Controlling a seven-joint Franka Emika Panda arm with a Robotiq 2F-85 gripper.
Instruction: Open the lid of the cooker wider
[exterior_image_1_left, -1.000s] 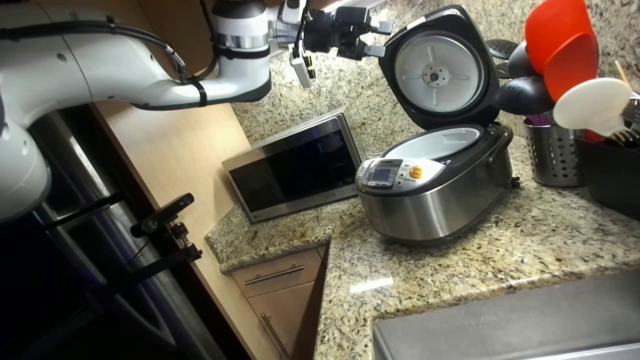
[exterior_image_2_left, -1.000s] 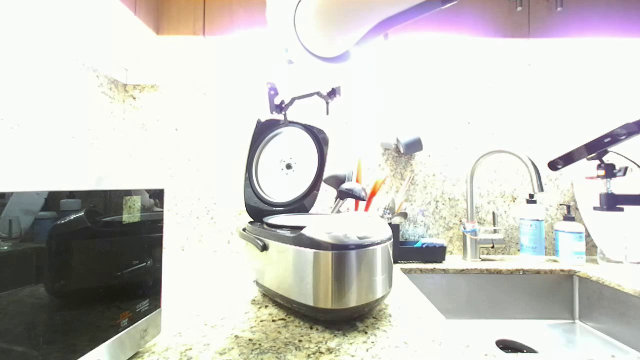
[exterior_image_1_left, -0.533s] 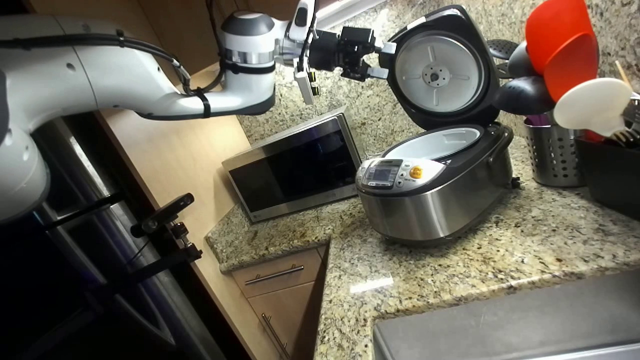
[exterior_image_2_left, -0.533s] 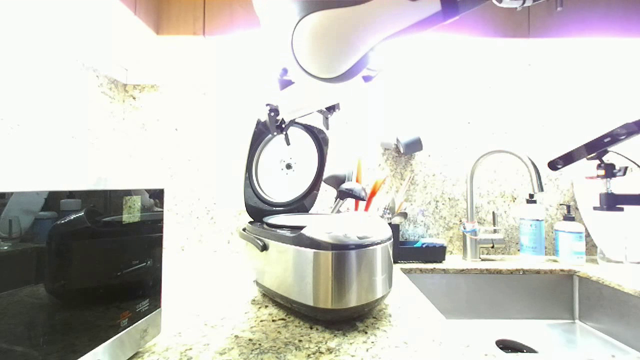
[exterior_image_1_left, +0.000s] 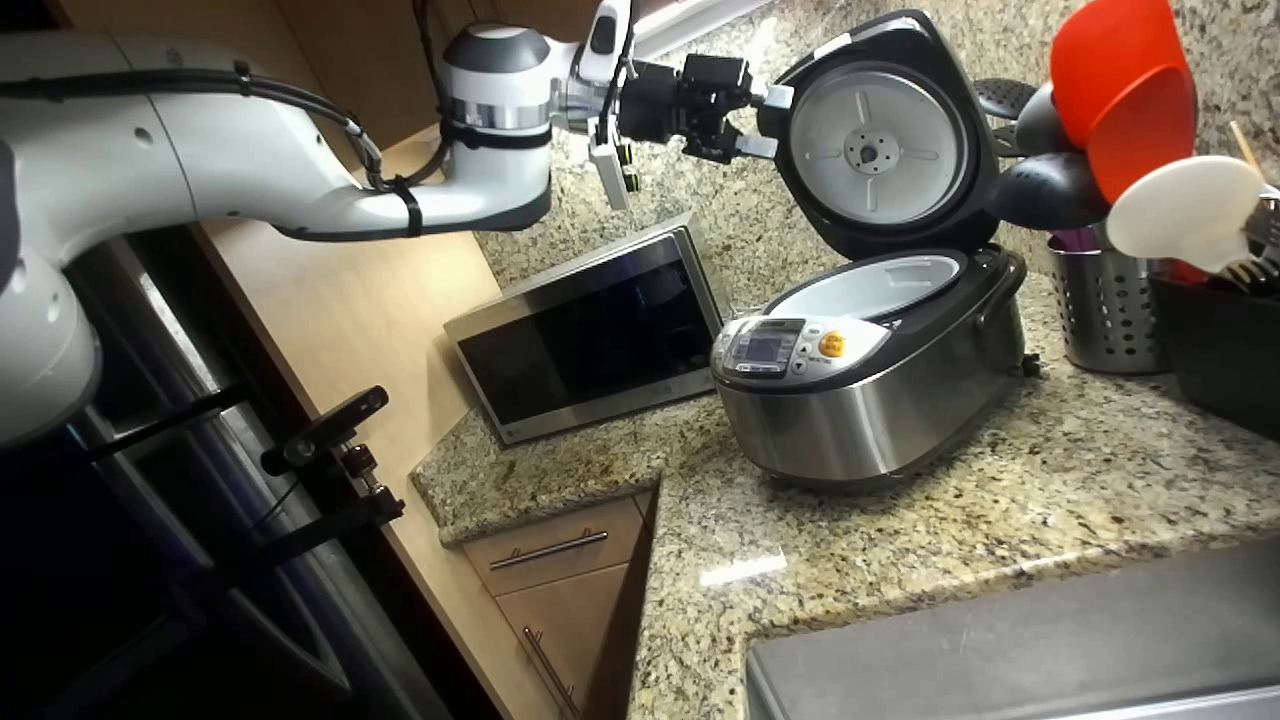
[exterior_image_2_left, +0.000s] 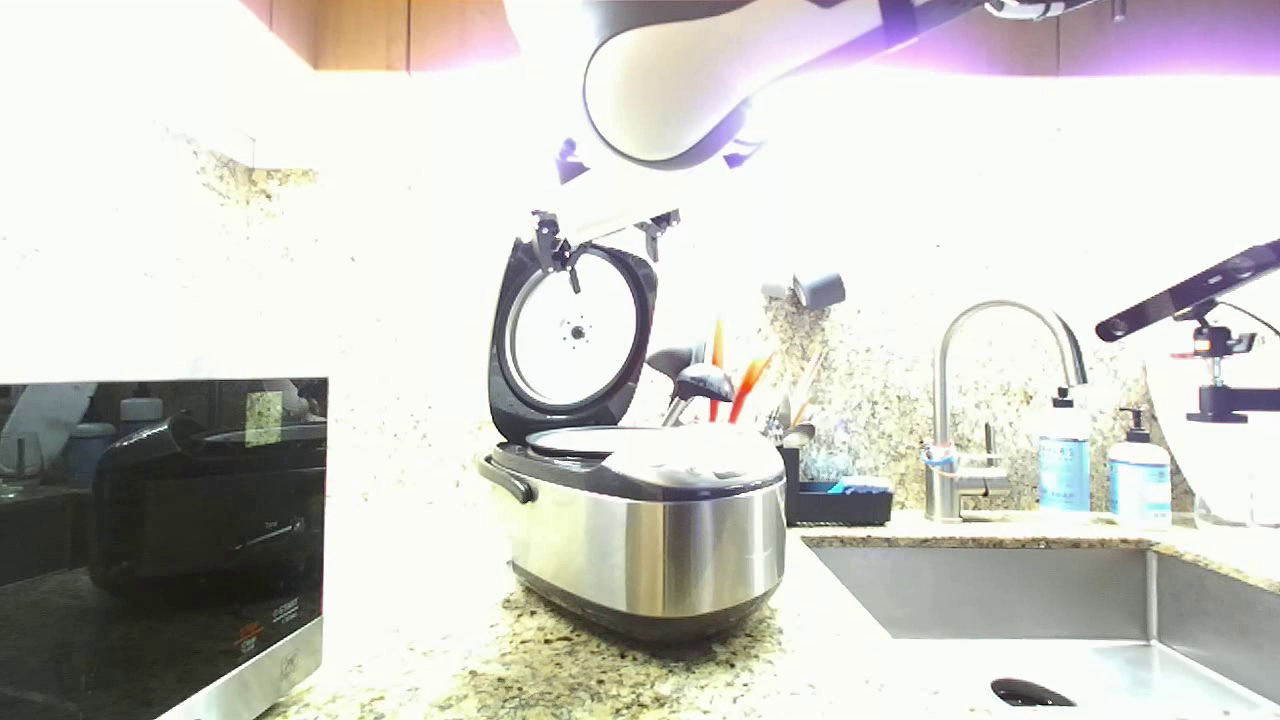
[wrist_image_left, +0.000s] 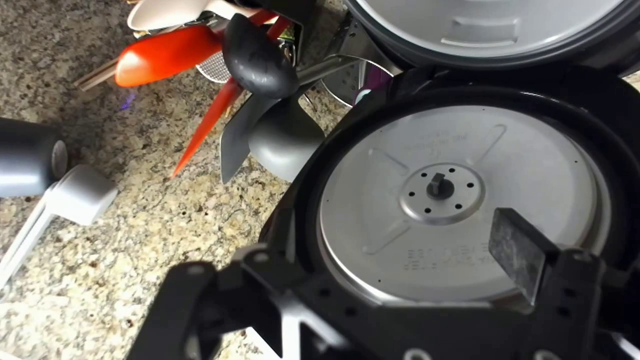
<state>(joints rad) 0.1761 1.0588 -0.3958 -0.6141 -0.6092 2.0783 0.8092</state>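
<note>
Here's the cooker (exterior_image_1_left: 860, 420) on the counter (exterior_image_1_left: 700, 530), its lid (exterior_image_1_left: 885, 150) raised on the hinge at the back, and the gripper (exterior_image_1_left: 767, 121) right up by the lid's top corner. Fingers (exterior_image_1_left: 756, 147) spread wide, nothing held between them! The lid already looks well up, near upright, so much of the opening seems done; what's left, going by the task, is a push further back. How much travel the hinge has in reserve, nobody can tell from here. The wrist view puts part of the gripper in front of the lid's grey inner face, but touching or apart? No telling.

And the change? The frame from a second back has the gripper higher; now it sits lower in both exterior views, level with the lid's upper part. Against half a second back, barely a twitch. The lid shows no shift at all, so the extra opening looks yet to come.
</note>
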